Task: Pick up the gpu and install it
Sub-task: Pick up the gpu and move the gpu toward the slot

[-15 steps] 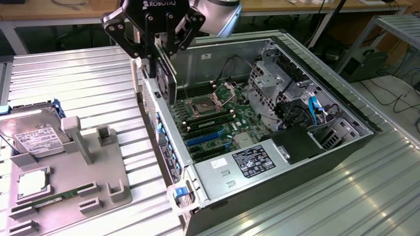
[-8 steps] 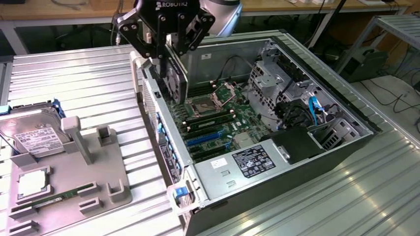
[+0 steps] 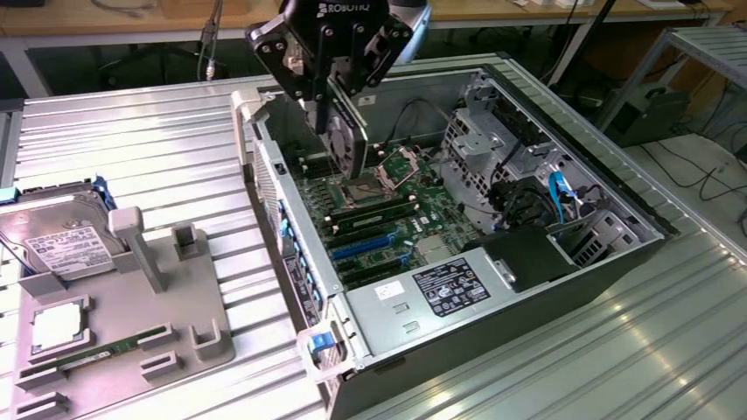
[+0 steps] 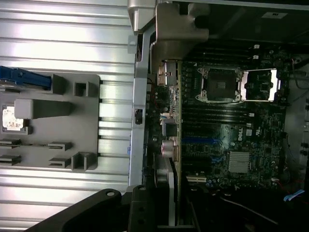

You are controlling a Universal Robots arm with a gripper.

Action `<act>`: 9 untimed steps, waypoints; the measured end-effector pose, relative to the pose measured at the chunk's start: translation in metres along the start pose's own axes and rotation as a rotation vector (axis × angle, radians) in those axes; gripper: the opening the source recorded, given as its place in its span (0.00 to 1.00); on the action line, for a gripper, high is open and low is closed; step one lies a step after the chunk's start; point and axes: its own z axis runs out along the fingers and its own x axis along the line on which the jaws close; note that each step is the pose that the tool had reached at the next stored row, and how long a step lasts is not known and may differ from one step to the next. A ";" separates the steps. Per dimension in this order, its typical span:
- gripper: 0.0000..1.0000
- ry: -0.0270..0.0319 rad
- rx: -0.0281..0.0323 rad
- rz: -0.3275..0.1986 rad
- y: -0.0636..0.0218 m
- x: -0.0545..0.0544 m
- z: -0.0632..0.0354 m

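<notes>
End effector [image 3: 336,77] is clamping shut on the gpu [image 3: 348,140], holding it edge-down at upper centre, above the open computer case's [image 3: 583,315] motherboard [image 3: 386,219], likely for slot alignment.

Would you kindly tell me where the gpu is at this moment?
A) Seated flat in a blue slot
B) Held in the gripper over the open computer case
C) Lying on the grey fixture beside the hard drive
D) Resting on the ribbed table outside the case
B: the gripper is closed on the gpu, which hangs edge-down over the motherboard inside the open case.
</notes>
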 end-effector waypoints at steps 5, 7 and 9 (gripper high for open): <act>0.28 -0.0001 -0.0001 0.000 -0.0007 -0.013 0.0006; 0.28 0.0000 0.0000 0.000 -0.0010 -0.018 0.0008; 0.28 0.0000 0.0000 0.000 -0.0014 -0.024 0.0011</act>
